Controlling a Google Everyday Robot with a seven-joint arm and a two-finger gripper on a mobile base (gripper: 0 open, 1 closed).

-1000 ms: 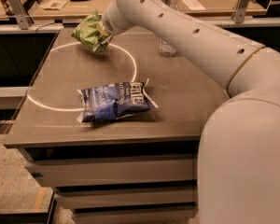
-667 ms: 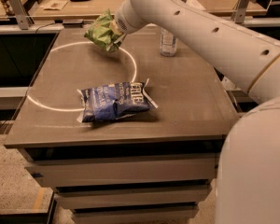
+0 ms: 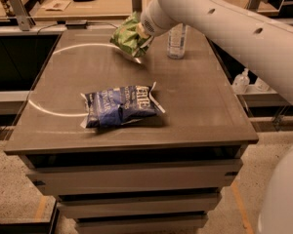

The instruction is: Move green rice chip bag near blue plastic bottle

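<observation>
Pincer (image 3: 139, 31) clamped on green rice chip bag (image 3: 127, 39) beside blue plastic bottle (image 3: 177, 42), long axis steeply tilted

Gripper (image 3: 139, 32), far centre: mostly buried behind green rice chip bag (image 3: 127, 40). Blue plastic bottle (image 3: 177, 44): cap end hidden by arm (image 3: 224, 23), label print unreadable. Arm cut off at right edge.

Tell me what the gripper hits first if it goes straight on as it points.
The gripper, at the table's far side, holds the green bag and points down toward the picture's left. Going straight on, the bag would probably meet the tabletop first; the bottle stands to the other side. Depth is unclear.
</observation>
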